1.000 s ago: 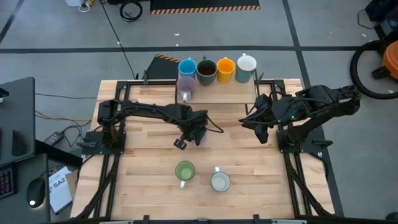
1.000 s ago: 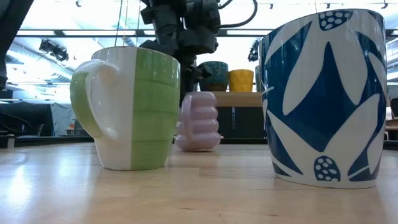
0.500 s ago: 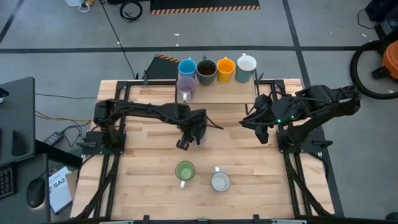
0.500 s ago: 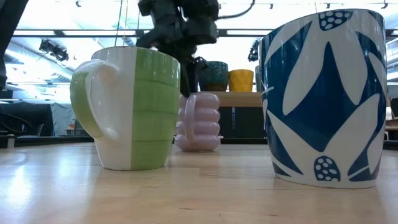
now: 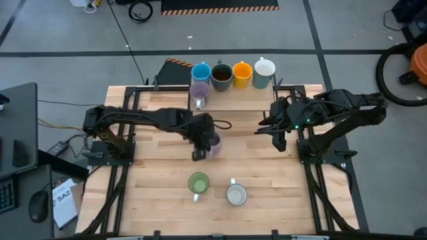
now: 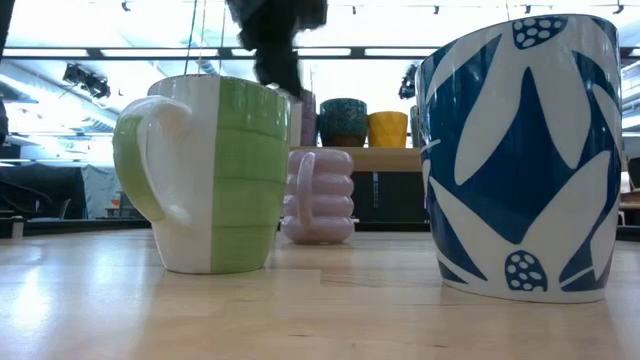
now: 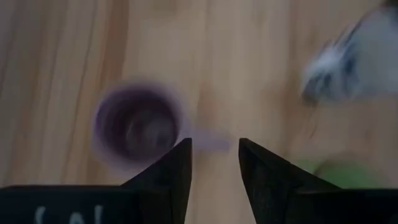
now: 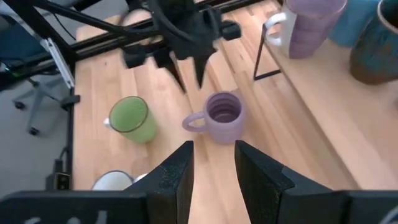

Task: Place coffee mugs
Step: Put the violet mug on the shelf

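Left tool [image 8: 186, 65], fingers spread, apparently clear above lilac mug [image 8: 222, 116]; overhead hides that gap.

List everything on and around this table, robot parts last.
blue ceramic mug: one, raised back shelf
dark brown mug: one, beside the blue
orange mug: one, next along
white mug: one, row's right end
lilac shelf mug: one, in front of the blue
lilac ribbed mug: one, mid-table, upright
green-and-white mug: one, near edge
blue-patterned white mug: one, right of the green
wooden table: one, light
left gripper: open, above the lilac ribbed mug
right gripper: open, empty, table's right side
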